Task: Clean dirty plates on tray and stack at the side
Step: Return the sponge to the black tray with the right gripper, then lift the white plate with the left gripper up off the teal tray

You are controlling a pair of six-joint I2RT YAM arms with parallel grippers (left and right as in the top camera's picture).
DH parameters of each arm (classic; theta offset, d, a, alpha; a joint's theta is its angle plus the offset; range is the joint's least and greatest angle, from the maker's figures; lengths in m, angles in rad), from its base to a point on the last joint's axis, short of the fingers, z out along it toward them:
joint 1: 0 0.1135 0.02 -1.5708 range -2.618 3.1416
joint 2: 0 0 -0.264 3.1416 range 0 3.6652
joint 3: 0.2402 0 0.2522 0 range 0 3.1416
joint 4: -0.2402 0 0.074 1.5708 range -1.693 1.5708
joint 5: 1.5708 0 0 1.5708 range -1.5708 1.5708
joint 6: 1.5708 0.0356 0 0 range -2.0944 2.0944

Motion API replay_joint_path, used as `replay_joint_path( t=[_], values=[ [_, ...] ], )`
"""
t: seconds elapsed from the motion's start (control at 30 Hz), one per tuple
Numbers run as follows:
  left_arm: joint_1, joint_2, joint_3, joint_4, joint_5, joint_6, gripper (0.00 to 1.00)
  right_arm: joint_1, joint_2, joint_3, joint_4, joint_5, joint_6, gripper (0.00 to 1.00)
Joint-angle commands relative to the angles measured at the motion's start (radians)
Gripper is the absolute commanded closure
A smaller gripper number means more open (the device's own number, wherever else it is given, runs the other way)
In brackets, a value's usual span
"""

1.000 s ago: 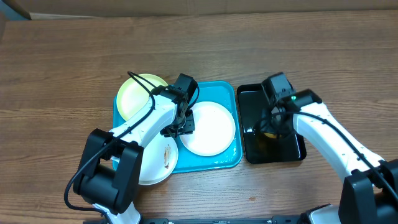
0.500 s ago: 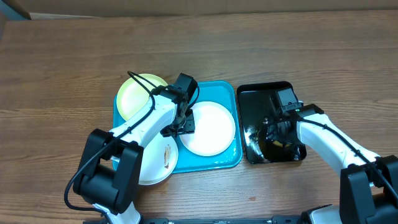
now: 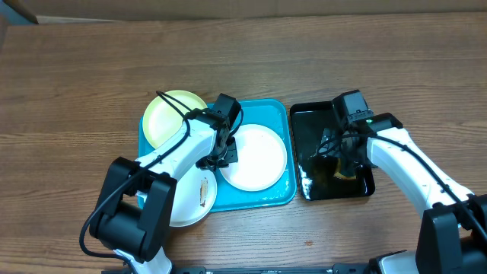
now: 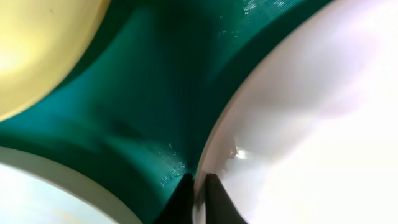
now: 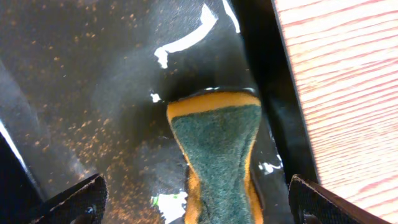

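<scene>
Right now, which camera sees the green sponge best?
The right wrist view: the sponge fills the middle, on the black tray. Overhead shows only a yellowish sliver of it. The left wrist view misses it.

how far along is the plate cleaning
Done: nothing looks stacked yet. In hand: left fingers pinch the rim of the white plate on the tray; right fingers open over the sponge. Left: the smeared plate, the yellow-green plate, stacking.
</scene>
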Motion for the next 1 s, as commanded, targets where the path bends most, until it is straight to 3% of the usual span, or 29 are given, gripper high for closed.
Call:
replay_joint_path(
  t=[0.0,0.3,0.97],
  values=[
    [-0.005,0.018,-0.003,0.004,-0.006,0.012,0.96,-0.052,0.001,0.046,-0.005,-0.121,-0.003,0.05],
    [0.040,0.015,0.131,-0.091,-0.011,0.064,0.96,-0.153,0.001,0.135,-0.127,-0.132,-0.003,0.02],
    [0.072,0.015,0.369,-0.221,-0.009,0.144,0.96,-0.153,0.001,0.134,-0.147,-0.129,-0.003,0.00]
  ],
)
